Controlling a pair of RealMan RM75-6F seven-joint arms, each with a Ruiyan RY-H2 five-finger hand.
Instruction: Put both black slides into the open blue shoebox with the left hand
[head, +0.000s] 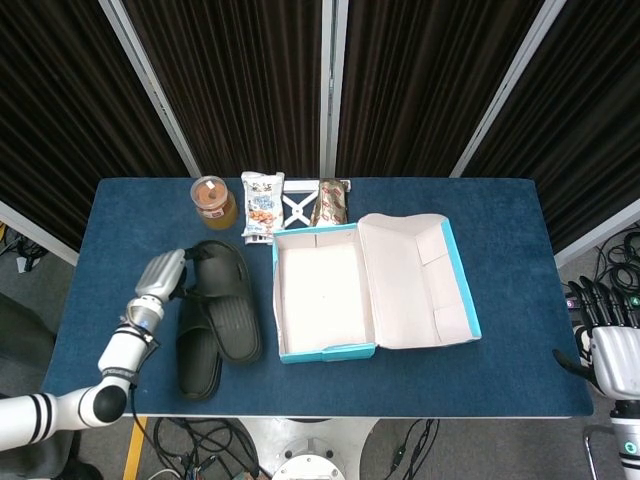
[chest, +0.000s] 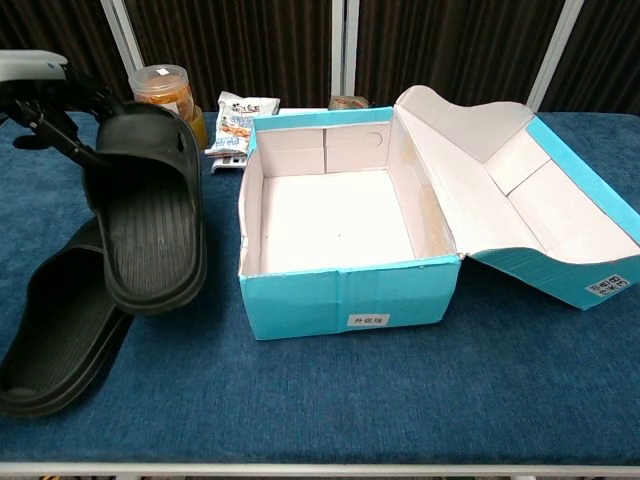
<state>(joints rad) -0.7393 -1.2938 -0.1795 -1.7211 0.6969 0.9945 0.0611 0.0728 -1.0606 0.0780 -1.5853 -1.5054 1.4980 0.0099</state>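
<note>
We see a blue-carpeted table (head: 480, 210) before dark curtains (head: 240, 80). Our left hand (head: 163, 275) grips one black slide (chest: 150, 210) by its strap, lifted near the left edge. The other slide (chest: 60, 335) lies beneath it. The open blue shoebox (chest: 340, 300) sits mid-table. Our right hand (head: 605, 335) hangs off-table, fingers unclear.

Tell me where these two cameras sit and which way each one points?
Head view: sits high, looks steeply down on the whole blue table; shows the left hand with its arm, and the right hand off the table's edge.
Chest view: sits low at the table's near edge, looks across it toward the curtains; shows only the left hand.
Both share the left hand holding the lifted slide, the other slide on the table, the shoebox and the jar.
</note>
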